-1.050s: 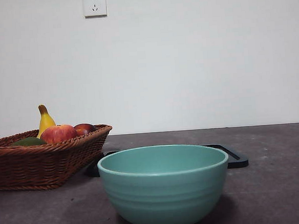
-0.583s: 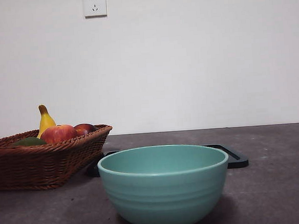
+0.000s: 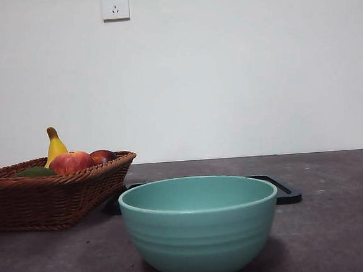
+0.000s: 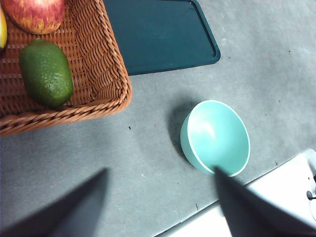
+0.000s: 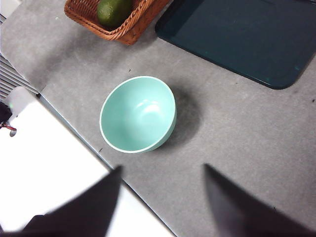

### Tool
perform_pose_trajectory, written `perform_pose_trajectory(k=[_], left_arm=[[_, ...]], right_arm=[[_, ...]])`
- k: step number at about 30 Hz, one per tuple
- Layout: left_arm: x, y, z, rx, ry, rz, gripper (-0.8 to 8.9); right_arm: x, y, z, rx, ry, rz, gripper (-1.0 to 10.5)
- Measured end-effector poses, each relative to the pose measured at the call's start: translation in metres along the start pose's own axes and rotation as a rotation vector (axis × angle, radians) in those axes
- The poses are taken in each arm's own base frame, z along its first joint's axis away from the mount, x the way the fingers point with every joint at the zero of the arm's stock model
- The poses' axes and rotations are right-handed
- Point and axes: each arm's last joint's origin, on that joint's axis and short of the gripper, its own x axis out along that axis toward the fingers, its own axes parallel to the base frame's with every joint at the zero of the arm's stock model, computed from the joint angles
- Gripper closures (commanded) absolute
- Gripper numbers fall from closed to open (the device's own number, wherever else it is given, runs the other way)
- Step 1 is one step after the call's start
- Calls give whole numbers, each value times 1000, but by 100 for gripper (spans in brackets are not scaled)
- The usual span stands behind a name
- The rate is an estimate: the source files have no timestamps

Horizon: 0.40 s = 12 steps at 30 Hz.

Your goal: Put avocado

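Avocado [image 4: 46,73] in basket [image 4: 101,74], prob. well clear of open left gripper [image 4: 160,205].

No legible text, label, brand or number anywhere.

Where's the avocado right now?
The avocado lies in the wicker basket, near its corner beside the red apple; in the front view it peeks over the rim at far left.

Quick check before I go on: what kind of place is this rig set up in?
Probably a lab or test bench, not a real kitchen: a bare grey table against a blank white wall with one socket, and staged props only, a wicker basket of fruit holding the avocado, a teal bowl and a dark tray.
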Motion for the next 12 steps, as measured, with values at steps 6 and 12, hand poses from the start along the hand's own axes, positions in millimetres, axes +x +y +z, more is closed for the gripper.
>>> perform_pose_trajectory(k=[6,12], left_arm=[[5,2,3,-9,15,21,399],[25,11,22,-4,8,73,404]], right_arm=[[0,0,0,-1,-3,0,549],[0,0,1,1,-6,0,549]])
